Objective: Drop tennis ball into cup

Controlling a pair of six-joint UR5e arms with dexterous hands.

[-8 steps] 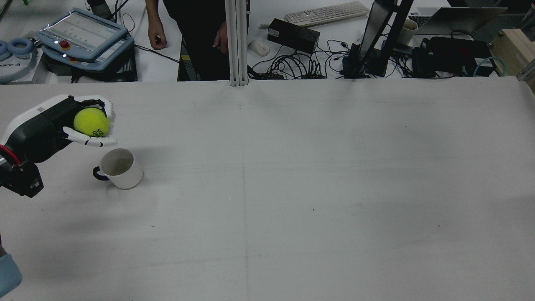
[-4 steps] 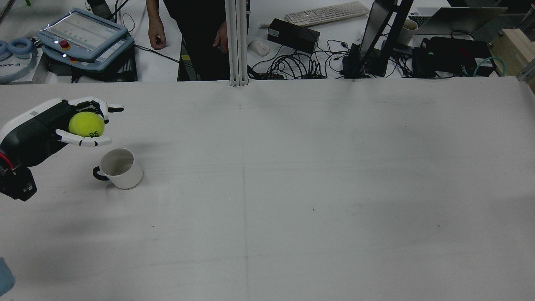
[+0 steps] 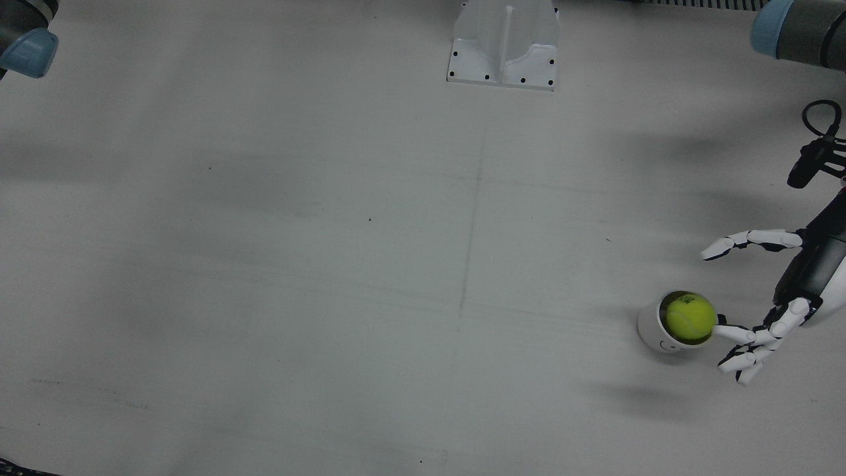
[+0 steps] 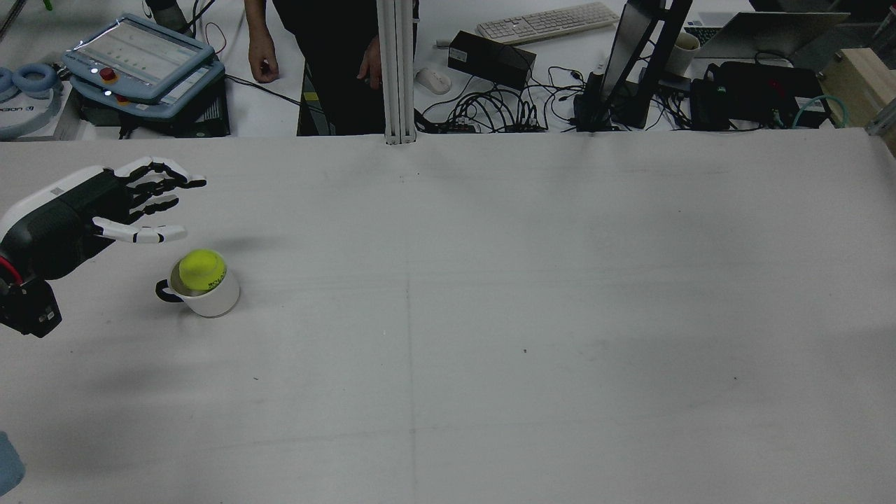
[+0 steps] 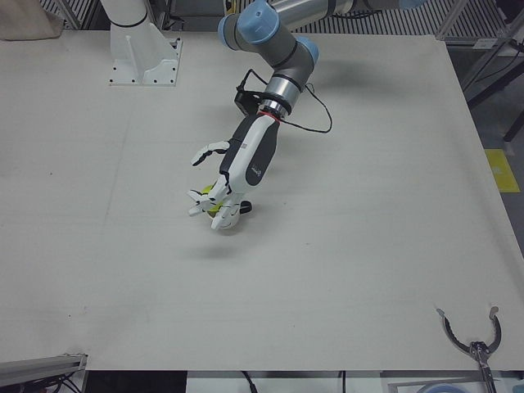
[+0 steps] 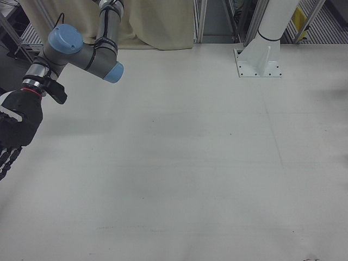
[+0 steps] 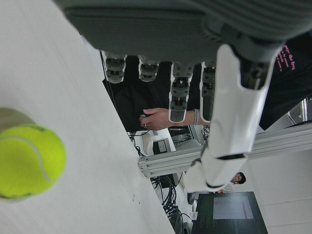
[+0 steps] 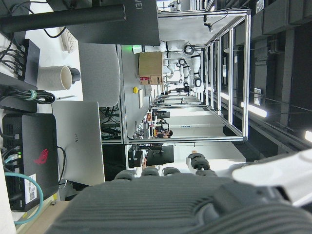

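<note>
Left robot hand (image 4: 105, 203) spread wide, holding nothing, hovers just up and beside white cup (image 4: 206, 297), so release looks done. Tennis ball (image 4: 202, 269) sits at cup mouth, top half poking above rim; can't tell if settled or mid-drop. Cup near left edge of surface (image 4: 490, 315), handle toward arm. Tons of bare room toward centre, so pull-back looks easy. Right robot hand (image 6: 13, 128) parked at far side, fingers mostly cut off, can't tell state.
</note>
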